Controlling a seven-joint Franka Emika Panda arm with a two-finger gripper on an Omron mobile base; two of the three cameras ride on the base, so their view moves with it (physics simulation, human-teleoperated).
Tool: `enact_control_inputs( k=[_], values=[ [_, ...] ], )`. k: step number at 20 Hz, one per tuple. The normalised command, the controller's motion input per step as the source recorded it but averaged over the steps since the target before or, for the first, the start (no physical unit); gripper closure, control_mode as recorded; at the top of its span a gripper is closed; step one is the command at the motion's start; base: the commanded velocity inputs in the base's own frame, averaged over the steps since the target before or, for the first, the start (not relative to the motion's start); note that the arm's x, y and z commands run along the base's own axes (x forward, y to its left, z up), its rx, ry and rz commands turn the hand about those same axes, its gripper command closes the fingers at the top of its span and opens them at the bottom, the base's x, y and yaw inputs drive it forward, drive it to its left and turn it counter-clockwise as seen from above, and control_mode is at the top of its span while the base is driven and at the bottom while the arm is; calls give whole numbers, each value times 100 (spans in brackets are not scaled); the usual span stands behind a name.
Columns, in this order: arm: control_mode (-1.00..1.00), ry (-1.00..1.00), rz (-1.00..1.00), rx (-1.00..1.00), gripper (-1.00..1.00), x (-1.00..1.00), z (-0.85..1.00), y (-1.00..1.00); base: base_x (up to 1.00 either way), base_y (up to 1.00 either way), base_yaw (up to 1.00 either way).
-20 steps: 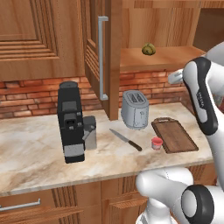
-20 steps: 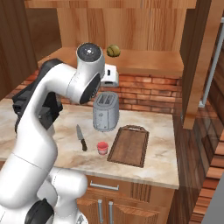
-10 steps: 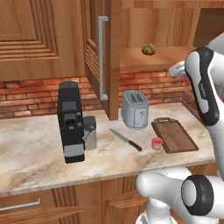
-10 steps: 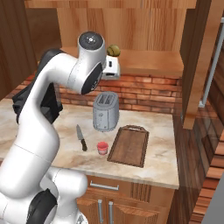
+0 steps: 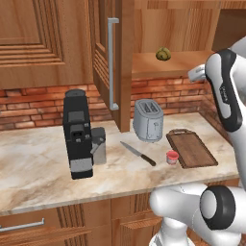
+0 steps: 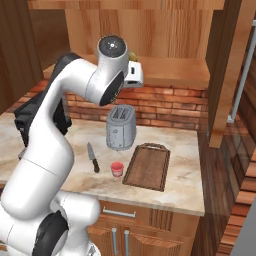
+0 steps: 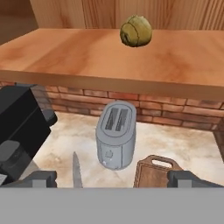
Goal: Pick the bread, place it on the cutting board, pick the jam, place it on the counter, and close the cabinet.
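Kitchen counter (image 5: 38, 168): jam (image 5: 172, 157) just left of board (image 5: 192, 150); toaster (image 5: 148, 120) behind. Bread (image 7: 136, 31) on cabinet (image 5: 120, 62) shelf above toaster. Gripper (image 7: 112, 178) spread wide, empty. No legible writing.

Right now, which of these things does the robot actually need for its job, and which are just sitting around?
Needed for the job:
bread on the cabinet shelf
cutting board
jam
counter
cabinet, door open
gripper, open and empty

Just sitting around:
toaster
knife
coffee machine
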Motion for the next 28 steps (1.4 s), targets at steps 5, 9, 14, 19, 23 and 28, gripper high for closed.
enact_control_inputs(
  k=[5, 9, 14, 19, 23, 28],
  values=[
    [-100, -11, 0, 0, -100, 14, 0, -1, 0, 0, 0],
    [-100, -6, 0, 0, -100, 18, 2, 0, 0, 0, 0],
    [-100, -1, 0, 0, -100, 25, 12, 0, 0, 0, 0],
    [-100, 0, 0, 3, -100, 32, 32, 0, 0, 0, 0],
    [-100, 0, 0, 0, -100, 34, 22, 0, 0, 0, 0],
    [-100, 0, 0, 0, -100, 43, 6, 0, 0, 0, 0]
  ],
)
